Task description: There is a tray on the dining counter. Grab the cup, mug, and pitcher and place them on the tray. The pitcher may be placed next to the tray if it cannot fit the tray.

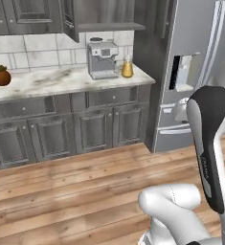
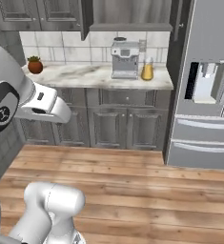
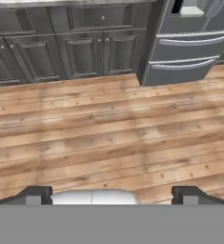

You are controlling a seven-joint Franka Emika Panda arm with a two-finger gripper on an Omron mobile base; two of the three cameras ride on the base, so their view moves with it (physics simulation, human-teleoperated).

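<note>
Marble counter (image 1: 61, 81): coffee machine (image 1: 102, 60) beside pitcher (image 1: 127, 68), gripper (image 3: 111, 194) wide.

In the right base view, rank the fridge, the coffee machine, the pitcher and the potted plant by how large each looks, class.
1. Fridge, largest by far.
2. Coffee machine.
3. Pitcher and potted plant: these look alike in size, so I would not rank them.

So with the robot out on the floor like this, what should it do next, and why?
Probably drive toward the counter: the pitcher stands there beside the coffee machine, across open wood floor, and the gripper is open, holding nothing.
</note>
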